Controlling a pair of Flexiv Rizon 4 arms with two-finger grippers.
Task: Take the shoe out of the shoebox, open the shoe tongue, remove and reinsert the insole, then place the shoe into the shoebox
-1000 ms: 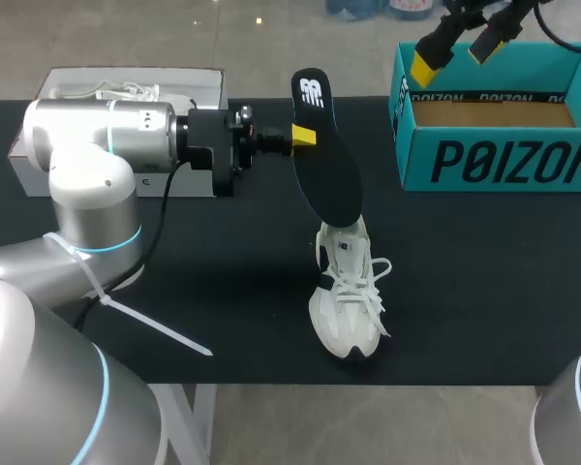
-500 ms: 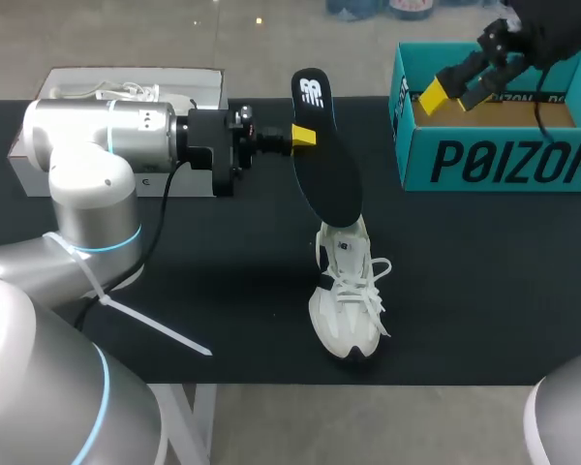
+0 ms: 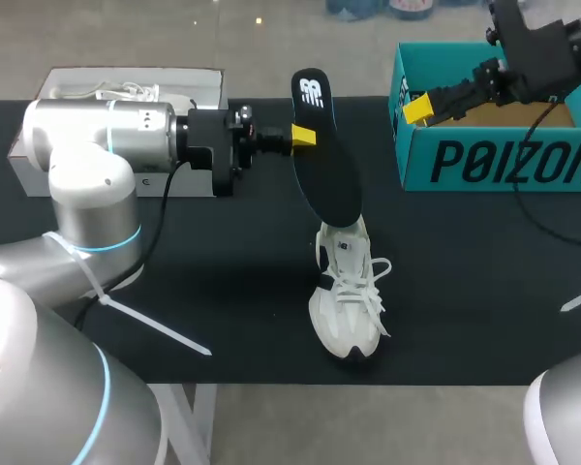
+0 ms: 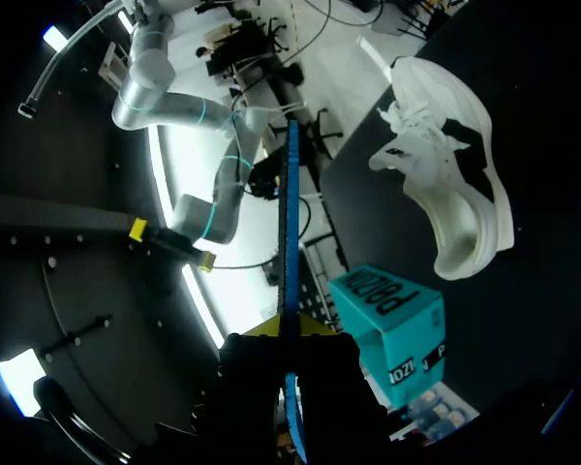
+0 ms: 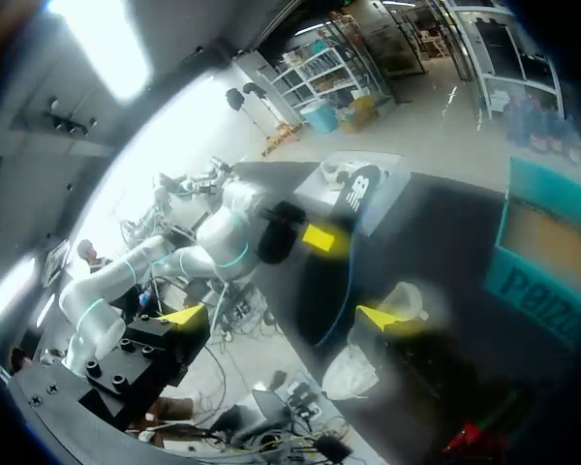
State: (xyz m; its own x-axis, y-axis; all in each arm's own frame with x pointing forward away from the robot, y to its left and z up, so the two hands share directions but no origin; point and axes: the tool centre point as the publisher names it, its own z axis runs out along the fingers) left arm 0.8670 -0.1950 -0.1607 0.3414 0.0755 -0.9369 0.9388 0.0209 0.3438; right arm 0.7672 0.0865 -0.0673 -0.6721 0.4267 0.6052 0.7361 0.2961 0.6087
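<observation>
Now, with the left hand (image 3: 303, 137) pinching the upright insole (image 3: 327, 165), its lower end in the air, clear of the shoe (image 3: 349, 300) on the tabletop (image 3: 484, 271), the wide-open right hand (image 5: 283, 317) over the shoebox (image 3: 494, 160) should go to the insole first.

Silver left arm (image 3: 82, 145) bears blue rings, yellow-tipped fingers (image 3: 304, 136).
</observation>
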